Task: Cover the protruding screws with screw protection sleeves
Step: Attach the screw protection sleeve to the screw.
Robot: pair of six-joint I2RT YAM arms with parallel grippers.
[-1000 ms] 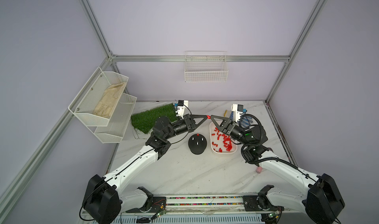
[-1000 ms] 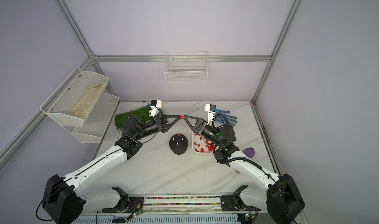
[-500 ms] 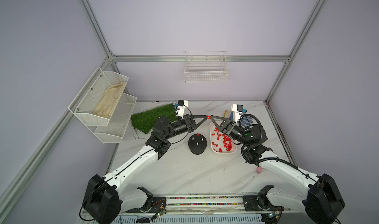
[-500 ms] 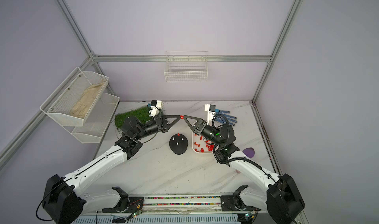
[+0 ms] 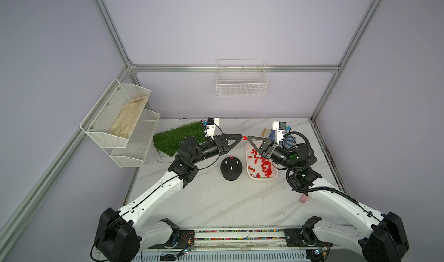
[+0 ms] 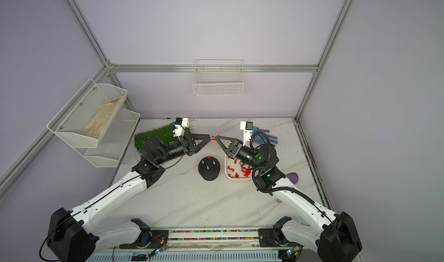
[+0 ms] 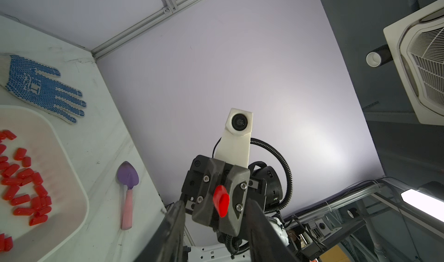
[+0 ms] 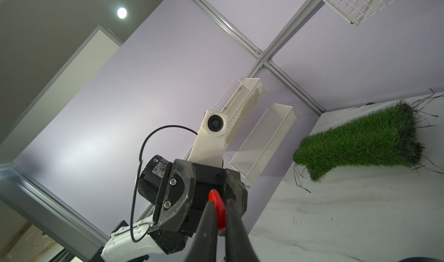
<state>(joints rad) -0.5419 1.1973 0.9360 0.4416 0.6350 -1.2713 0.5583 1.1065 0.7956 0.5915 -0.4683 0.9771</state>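
Reaching tip to tip mid-air: right gripper (image 5: 249, 138) pinching a red screw protection sleeve (image 8: 216, 202), left gripper (image 5: 240, 138) jaws spread.

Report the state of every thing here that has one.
left gripper: jaws open, gripping nothing
right gripper: shut on a small bright red plastic sleeve
black round dome base: one stud capped red, three silvery metal studs bare
white rectangular tray: holds loose red sleeves

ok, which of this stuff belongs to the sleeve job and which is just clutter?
Job: screws, base, tray of sleeves, sleeve in right gripper.
Clutter: grass mat, glove, trowel, wall basket, shelves.
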